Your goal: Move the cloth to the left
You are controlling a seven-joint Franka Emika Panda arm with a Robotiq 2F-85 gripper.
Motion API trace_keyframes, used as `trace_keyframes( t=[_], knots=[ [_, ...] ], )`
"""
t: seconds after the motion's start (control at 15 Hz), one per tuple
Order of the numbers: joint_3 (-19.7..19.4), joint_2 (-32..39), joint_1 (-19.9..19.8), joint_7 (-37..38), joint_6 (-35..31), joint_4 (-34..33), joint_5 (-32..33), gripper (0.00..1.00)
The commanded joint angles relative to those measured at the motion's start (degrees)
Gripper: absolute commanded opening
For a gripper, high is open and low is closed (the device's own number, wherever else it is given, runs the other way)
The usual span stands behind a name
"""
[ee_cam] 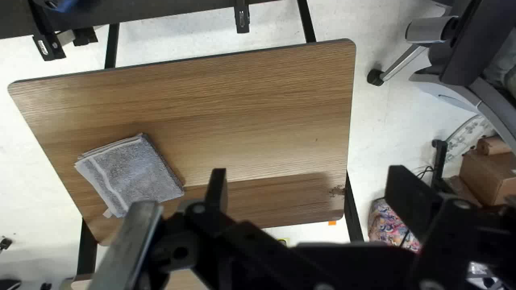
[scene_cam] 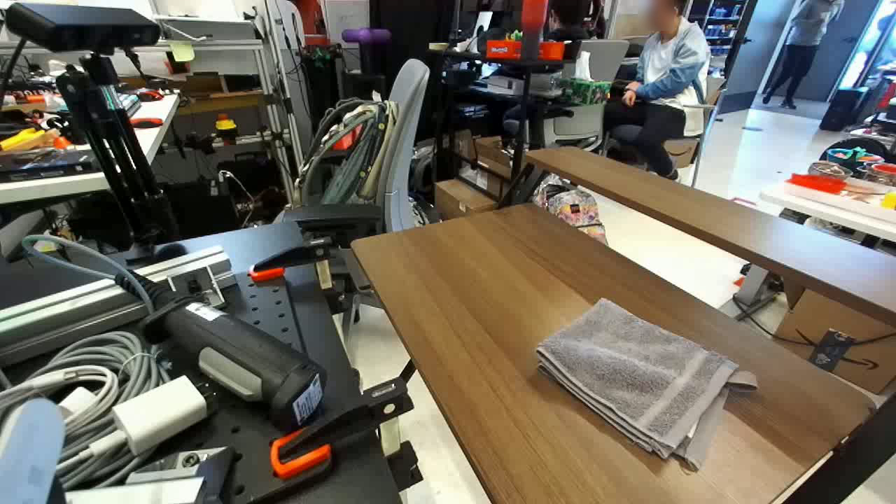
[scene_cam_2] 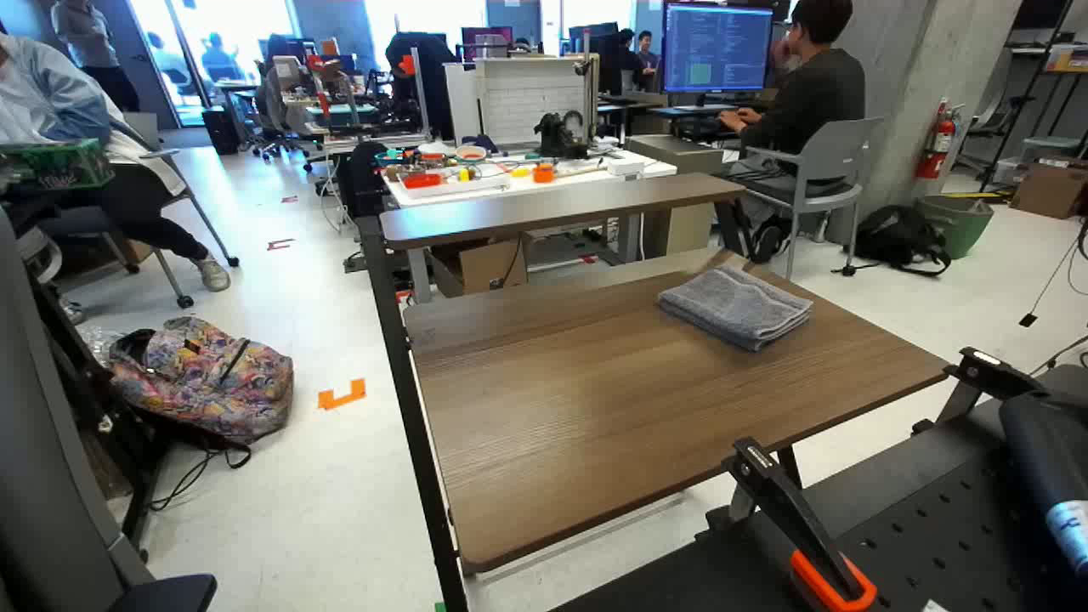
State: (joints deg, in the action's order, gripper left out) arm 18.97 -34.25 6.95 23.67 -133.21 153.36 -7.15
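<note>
Wrist view shows the empty gripper (ee_cam: 309,179) spread wide, cloth (ee_cam: 133,173) on the table (ee_cam: 242,108)

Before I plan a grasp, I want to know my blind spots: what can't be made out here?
All three views: the underside of the cloth, hidden by its upper layers.
Wrist view: part of the lower edge of the tabletop, behind the end effector.
In an exterior view: the dark device, cut off by the right edge; text on the monitor, too small to read.
</note>
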Motion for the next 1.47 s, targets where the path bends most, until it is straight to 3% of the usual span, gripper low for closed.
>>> trace_keyframes(
  t=[0.0, 0.4, 0.87, 1.07, 1.4],
  knots=[
    [-0.7, 0.1, 0.7, 0.4, 0.1, -0.1, 0.6, 1.00],
    [-0.8, 6.7, -2.8, 3.8, -5.4, -3.4, 1.1, 1.00],
    [-1.7, 27.0, -10.6, 14.7, -17.2, -15.3, 5.1, 1.00],
    [-5.4, 36.6, -11.1, 19.5, -19.8, -21.4, 10.1, 1.00],
    [-15.4, 51.0, -6.8, 23.7, -23.5, -30.8, 14.2, 1.00]
  ],
)
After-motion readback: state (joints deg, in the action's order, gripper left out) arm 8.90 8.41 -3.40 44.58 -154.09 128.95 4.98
